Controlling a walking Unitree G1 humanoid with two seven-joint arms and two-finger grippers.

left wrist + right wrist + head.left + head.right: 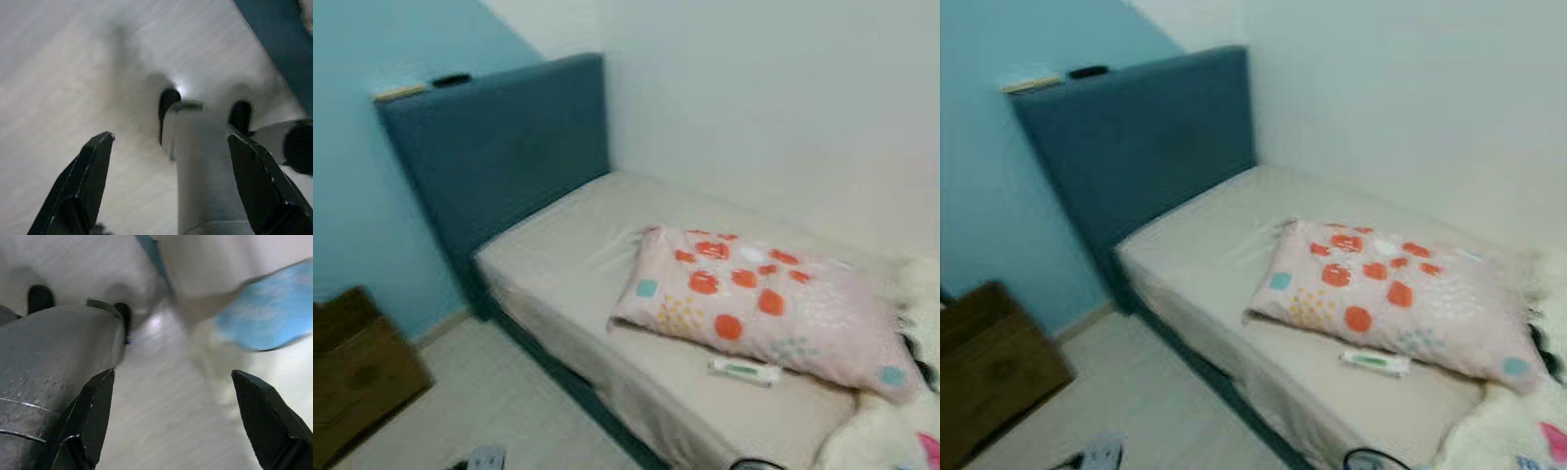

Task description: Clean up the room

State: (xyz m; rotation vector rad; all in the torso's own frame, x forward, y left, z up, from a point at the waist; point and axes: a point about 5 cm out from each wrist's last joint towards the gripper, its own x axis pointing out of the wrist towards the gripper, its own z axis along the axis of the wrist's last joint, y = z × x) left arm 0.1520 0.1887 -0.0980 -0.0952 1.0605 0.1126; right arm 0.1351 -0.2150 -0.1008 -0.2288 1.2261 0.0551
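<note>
Bed (578, 264), pillow (754, 294), small tube (744, 370)

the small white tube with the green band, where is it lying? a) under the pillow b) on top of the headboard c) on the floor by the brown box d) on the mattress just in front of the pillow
d: the tube lies on the bare mattress near its edge, just in front of the dotted pillow.

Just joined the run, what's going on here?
Nothing is being handled yet. The robot faces a bed with a teal padded headboard; a pink pillow with orange dots lies on the beige mattress, a small white-and-green tube beside it. Both arms hang over the pale floor, left gripper and right gripper open, empty.
</note>
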